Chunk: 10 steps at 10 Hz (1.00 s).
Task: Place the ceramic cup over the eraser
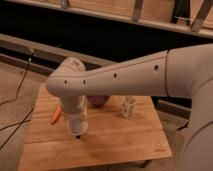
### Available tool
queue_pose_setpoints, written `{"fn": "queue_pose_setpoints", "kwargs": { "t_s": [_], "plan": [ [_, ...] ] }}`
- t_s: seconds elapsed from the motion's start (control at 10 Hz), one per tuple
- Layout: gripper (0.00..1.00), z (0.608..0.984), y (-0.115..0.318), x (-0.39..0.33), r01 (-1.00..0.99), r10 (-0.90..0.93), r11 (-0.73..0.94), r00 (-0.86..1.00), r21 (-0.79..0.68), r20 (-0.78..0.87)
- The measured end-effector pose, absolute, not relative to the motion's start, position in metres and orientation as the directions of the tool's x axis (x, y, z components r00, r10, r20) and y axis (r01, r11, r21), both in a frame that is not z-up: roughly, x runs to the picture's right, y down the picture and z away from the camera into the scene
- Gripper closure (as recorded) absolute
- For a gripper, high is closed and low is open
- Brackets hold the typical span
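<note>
My big white arm reaches in from the right and bends down over the left half of the wooden table (120,145). The gripper (76,114) is at the arm's lower end, pointing down, mostly hidden by the wrist. Right below it is the white ceramic cup (77,125), upright and close to the table top. A small dark piece, the black eraser (78,135), shows just under the cup's lower edge. I cannot tell whether the cup touches the table.
An orange carrot (56,116) lies just left of the cup. A dark bowl (98,101) sits behind, partly hidden by the arm. A slim white patterned bottle (128,107) stands to the right. Cables lie on the floor at the left.
</note>
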<state>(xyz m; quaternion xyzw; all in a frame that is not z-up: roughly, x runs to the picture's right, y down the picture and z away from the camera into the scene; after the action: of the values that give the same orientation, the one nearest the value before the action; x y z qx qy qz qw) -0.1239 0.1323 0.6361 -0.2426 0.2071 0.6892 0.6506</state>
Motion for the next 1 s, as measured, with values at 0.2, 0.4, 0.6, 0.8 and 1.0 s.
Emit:
{"fn": "queue_pose_setpoints", "kwargs": {
  "t_s": [0.2, 0.4, 0.6, 0.8, 1.0],
  "plan": [
    [1.0, 0.656, 0.137, -0.117, -0.998, 0.805, -0.053, -0.023, -0.034, -0.593],
    [1.0, 0.675, 0.131, -0.112, -0.998, 0.825, -0.041, -0.004, -0.053, -0.565],
    [1.0, 0.692, 0.123, -0.109, -0.996, 0.843, -0.052, -0.006, -0.071, -0.539],
    [1.0, 0.704, 0.123, -0.11, -0.991, 0.844, -0.09, -0.026, -0.094, -0.535],
    [1.0, 0.712, 0.127, -0.112, -0.982, 0.84, -0.14, -0.053, -0.123, -0.539]
  ]
}}
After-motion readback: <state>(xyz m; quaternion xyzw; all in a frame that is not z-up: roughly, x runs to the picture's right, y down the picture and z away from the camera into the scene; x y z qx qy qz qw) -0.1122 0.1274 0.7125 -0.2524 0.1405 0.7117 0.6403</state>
